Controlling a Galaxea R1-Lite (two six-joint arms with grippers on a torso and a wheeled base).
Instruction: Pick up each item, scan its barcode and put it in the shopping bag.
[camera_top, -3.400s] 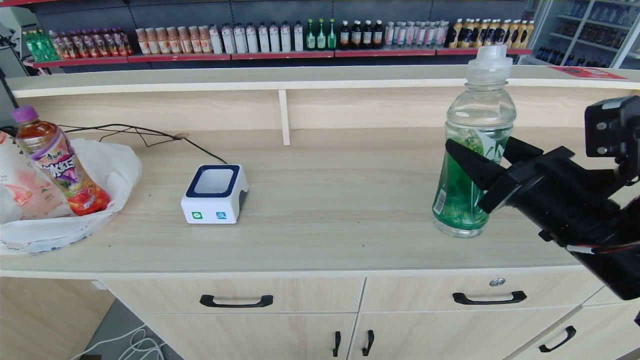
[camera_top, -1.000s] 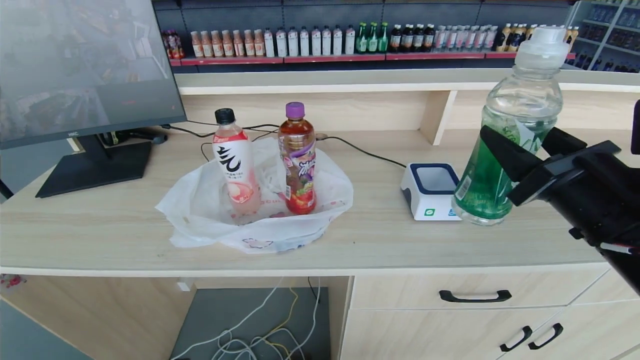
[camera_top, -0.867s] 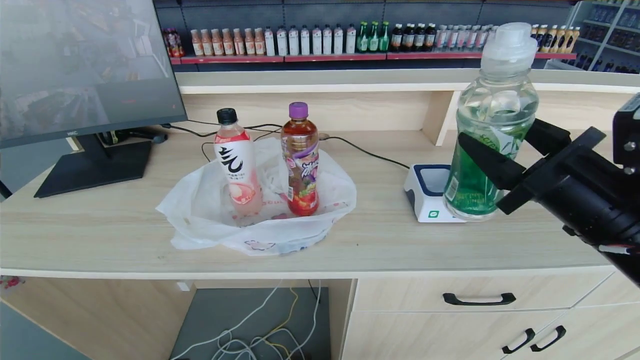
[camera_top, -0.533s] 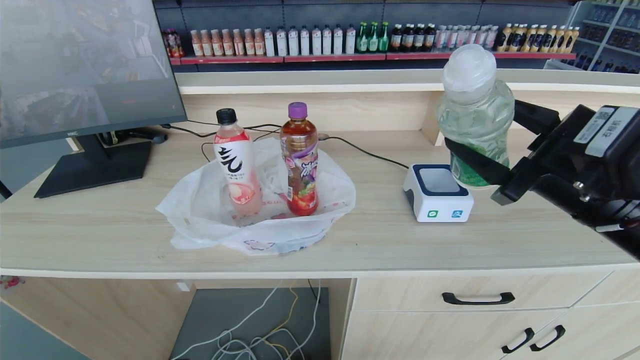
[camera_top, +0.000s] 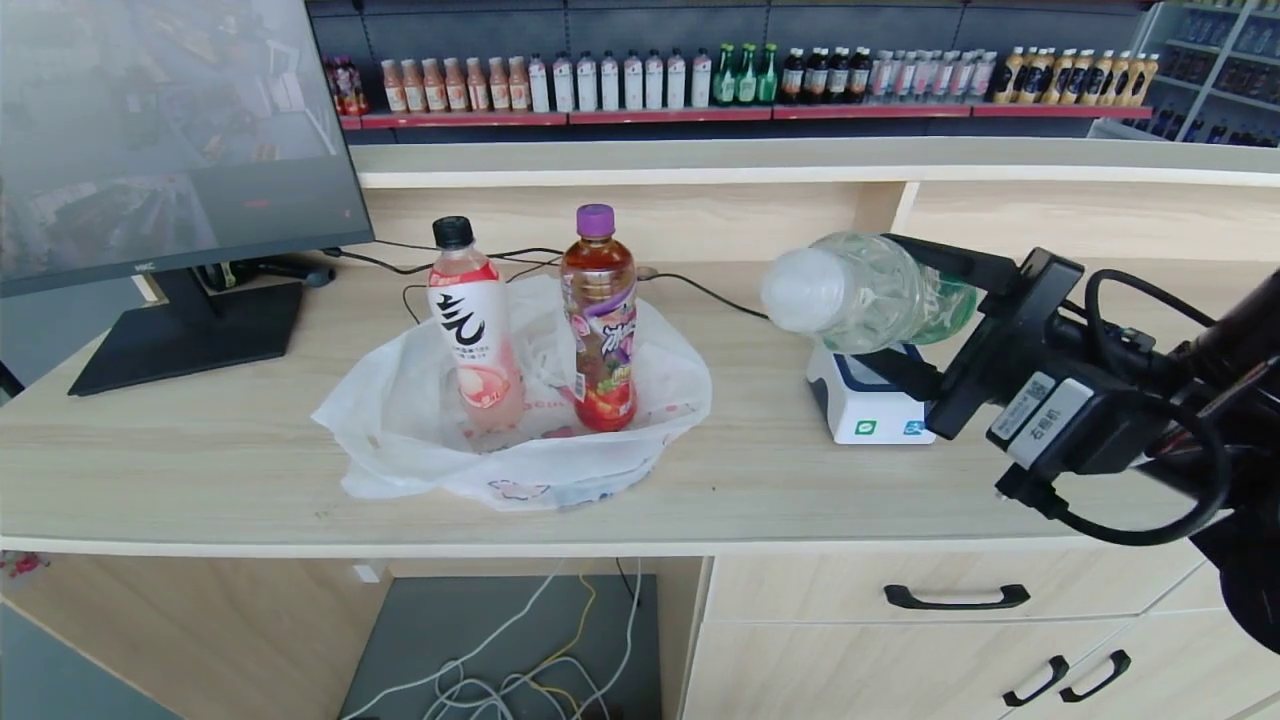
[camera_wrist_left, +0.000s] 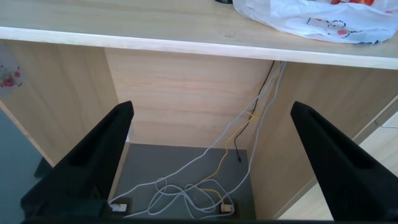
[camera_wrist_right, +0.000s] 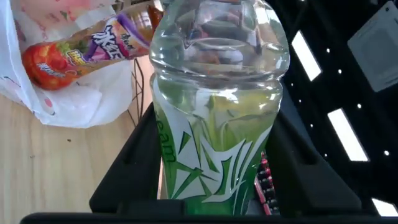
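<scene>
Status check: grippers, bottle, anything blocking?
Right gripper shut on green bottle, tipped sideways above scanner. Left gripper open, below counter. Pink bottle, tea bottle standing in shopping bag.

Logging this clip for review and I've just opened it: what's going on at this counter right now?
The right gripper holds a green-labelled bottle tipped on its side just above the scanner on the counter, so the scan step looks under way. A pink bottle and a purple-capped bottle already stand upright in the shopping bag. The left gripper hangs open, low in front of the counter, holding nothing.
</scene>
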